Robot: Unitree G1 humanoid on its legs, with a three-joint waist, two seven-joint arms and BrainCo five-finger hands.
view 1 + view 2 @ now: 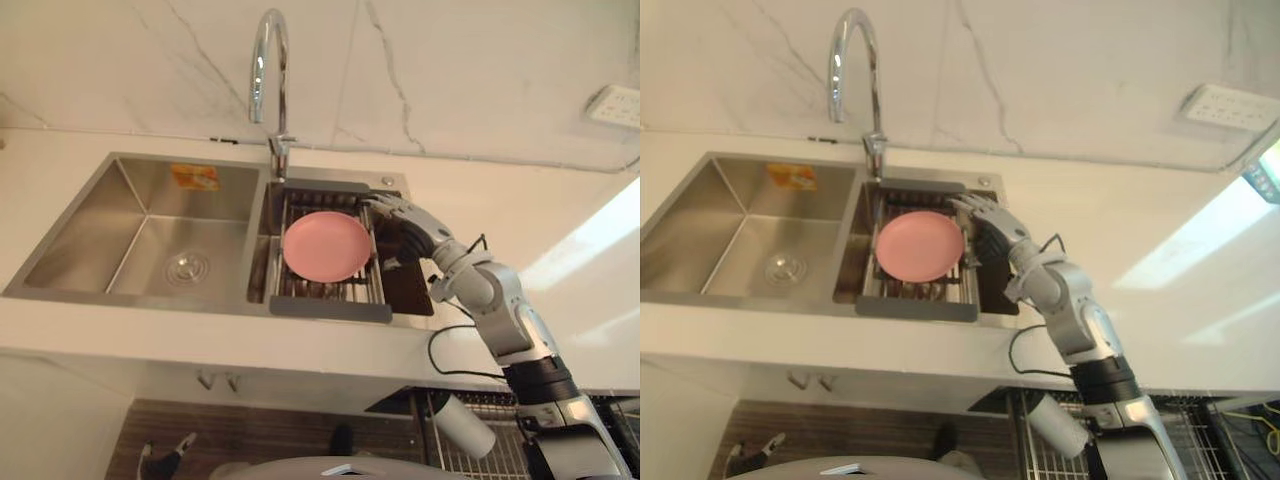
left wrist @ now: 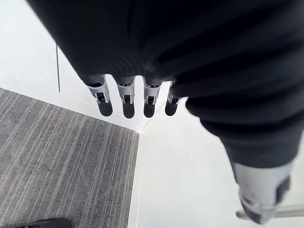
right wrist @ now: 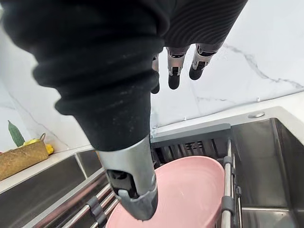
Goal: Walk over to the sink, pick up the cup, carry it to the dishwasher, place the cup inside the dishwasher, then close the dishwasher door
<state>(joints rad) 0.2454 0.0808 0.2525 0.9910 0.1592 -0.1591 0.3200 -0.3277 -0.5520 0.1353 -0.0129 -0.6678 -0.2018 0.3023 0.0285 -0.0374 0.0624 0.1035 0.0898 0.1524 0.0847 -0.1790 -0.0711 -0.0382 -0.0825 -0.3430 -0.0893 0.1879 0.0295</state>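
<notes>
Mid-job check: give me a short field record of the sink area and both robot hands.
sink: two steel basins set in a white counter
faucet: behind the divider between the basins
rack: across the right basin
pink plate: lying on the rack
right robot hand: open, fingers straight, over the rack's right side beside the plate, holding nothing
left robot hand: open, hanging over grey floor
cup: cannot tell; a white cylinder lies on a wire rack below the counter
</notes>
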